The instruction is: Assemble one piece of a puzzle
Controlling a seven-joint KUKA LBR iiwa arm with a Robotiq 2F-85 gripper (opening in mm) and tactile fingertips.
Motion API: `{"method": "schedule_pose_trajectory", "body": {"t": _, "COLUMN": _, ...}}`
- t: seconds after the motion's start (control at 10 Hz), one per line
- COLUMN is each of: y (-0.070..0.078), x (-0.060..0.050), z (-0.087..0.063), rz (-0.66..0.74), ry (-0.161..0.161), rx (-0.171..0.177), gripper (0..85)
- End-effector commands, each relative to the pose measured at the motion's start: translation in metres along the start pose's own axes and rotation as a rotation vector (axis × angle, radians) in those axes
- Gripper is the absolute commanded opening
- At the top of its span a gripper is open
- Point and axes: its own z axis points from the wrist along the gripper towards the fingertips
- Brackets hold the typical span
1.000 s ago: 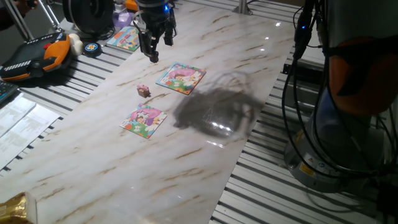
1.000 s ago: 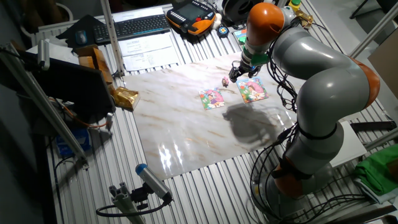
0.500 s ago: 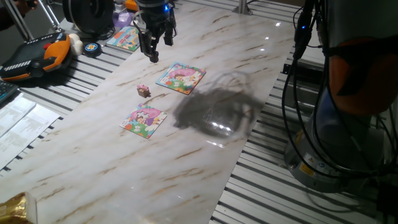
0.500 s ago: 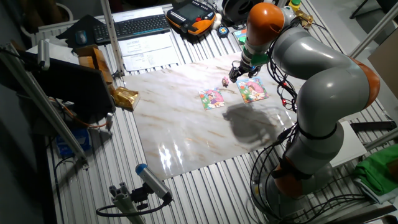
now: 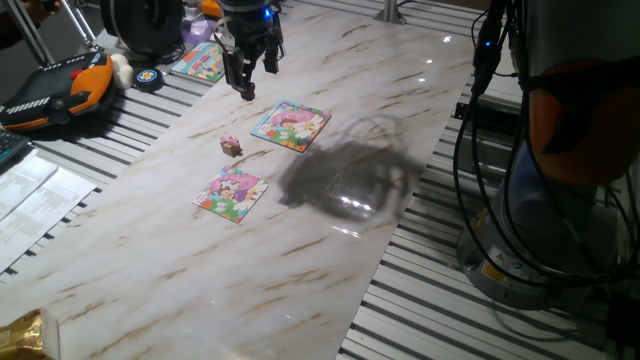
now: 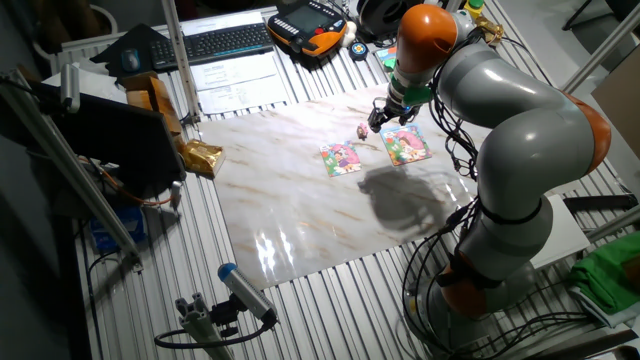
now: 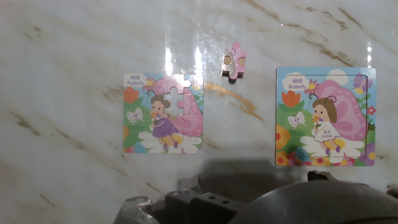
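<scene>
The piece (image 5: 231, 146) lies loose on the marble table, pink print up; the hand view shows the piece (image 7: 233, 60) between the two boards. The puzzle (image 5: 231, 193) is the small cartoon board nearer the front, and the puzzle (image 7: 163, 114) has a gap inside it, right of the girl's head. My gripper (image 5: 255, 82) hangs above the table behind the piece, open and empty. From the other side the gripper (image 6: 377, 122) sits just right of the piece (image 6: 361, 131) and above the marble. Only the hand's dark body shows in the hand view.
A larger picture board (image 5: 290, 125) lies right of the piece. An orange-black teach pendant (image 5: 60, 85), a tape roll (image 5: 148, 77) and another picture board (image 5: 200, 62) sit at the back left. A keyboard (image 6: 225, 42) and gold bag (image 6: 200, 157) lie off the marble.
</scene>
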Motion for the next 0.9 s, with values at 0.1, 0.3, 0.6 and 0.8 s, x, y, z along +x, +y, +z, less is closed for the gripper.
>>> {"method": "schedule_pose_trajectory", "body": {"t": 0.1, "y": -0.0001, "x": -0.0003, "z": -0.0005, "rz": -0.052, "ry": -0.001, "rx": 0.012, "gripper": 0.7}}
{"method": "schedule_pose_trajectory", "body": {"t": 0.3, "y": 0.0004, "x": -0.0004, "z": -0.0020, "rz": -0.052, "ry": 0.002, "rx": 0.014, "gripper": 0.7}}
{"method": "schedule_pose_trajectory", "body": {"t": 0.6, "y": 0.0010, "x": -0.0004, "z": -0.0009, "rz": -0.056, "ry": -0.003, "rx": 0.014, "gripper": 0.7}}
{"method": "schedule_pose_trajectory", "body": {"t": 0.8, "y": 0.0011, "x": -0.0005, "z": -0.0006, "rz": -0.058, "ry": -0.006, "rx": 0.013, "gripper": 0.7}}
